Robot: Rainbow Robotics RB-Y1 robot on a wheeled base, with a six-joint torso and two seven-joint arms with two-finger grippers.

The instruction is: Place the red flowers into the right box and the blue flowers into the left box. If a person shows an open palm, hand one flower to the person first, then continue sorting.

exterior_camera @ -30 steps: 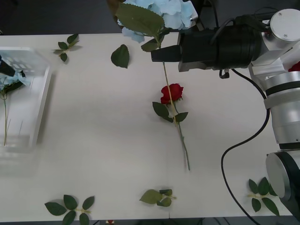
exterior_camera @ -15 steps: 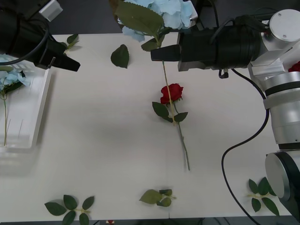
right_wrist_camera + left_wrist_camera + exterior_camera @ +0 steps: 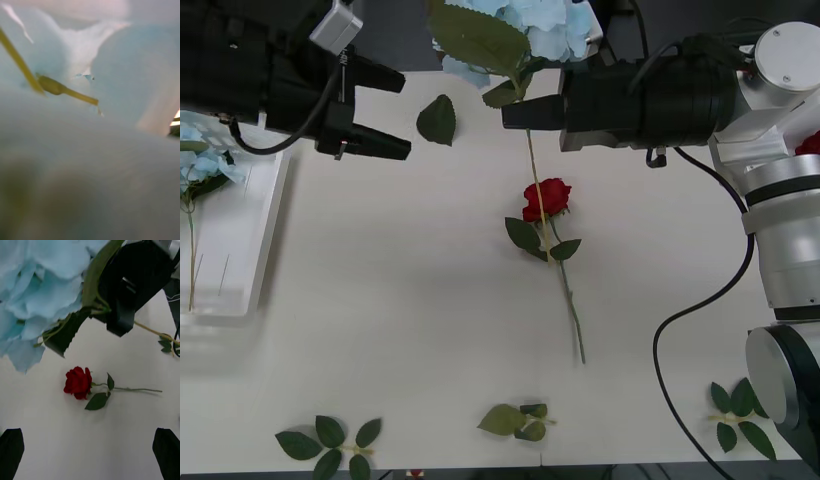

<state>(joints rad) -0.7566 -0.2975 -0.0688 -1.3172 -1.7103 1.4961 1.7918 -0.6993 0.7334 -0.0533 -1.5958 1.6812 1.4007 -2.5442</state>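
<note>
Blue flower (image 3: pixel 525 30) in right tool (image 3: pixel 515 115), raised

Right arm is chunky: white and silver-grey rounded joint housings stacked up, a flat round white cap with small screw dots on top, and a black band between segments. A black cable loops off the wrist and down past the lower joint. The right hand (image 3: pixel 518 113) sits on a fat black cylinder body with black fingers. The left hand (image 3: pixel 385 115) is black too, with a small grey box and thin black wire on it.
</note>
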